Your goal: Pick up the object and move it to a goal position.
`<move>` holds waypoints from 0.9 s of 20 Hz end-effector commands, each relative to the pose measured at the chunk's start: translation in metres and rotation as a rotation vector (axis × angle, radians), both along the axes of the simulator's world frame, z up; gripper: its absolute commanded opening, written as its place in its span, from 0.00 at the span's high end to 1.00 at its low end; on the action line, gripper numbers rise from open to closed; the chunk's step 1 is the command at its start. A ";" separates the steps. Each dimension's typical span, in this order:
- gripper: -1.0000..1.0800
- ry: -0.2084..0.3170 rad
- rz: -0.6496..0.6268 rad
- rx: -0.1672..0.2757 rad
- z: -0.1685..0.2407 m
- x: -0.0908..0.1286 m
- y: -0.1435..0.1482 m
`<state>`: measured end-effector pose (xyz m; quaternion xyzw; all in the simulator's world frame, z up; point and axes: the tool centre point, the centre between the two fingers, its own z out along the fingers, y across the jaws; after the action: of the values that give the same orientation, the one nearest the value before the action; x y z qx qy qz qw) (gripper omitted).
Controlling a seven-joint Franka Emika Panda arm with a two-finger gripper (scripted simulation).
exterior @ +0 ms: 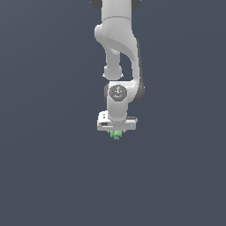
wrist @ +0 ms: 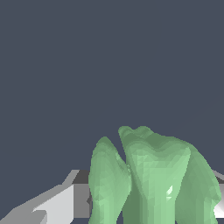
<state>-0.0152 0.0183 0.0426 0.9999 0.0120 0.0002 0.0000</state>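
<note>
Wrist view: light-green lobed object [wrist: 153,179].

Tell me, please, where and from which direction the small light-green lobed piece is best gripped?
Probably across its narrow middle, coming straight down from above. The green piece is narrower than the gripper, which already sits right over it in the exterior view. In the wrist view its lobes stand between the fingers, so pinching the flanks looks safest; the jaws have already closed on it.

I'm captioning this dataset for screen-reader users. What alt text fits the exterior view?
A white robot arm reaches down from the top of the frame, its gripper closed around a tiny light-green object that shows just below it. Everything sits against a plain dark blue-grey background.
</note>
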 end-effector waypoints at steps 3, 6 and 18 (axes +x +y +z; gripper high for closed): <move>1.00 0.000 0.000 0.000 0.002 0.001 0.000; 1.00 0.000 0.000 0.000 0.010 0.004 -0.001; 1.00 0.000 0.000 0.000 0.084 0.035 -0.010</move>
<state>0.0146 0.0101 0.1137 0.9999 0.0119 0.0001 0.0000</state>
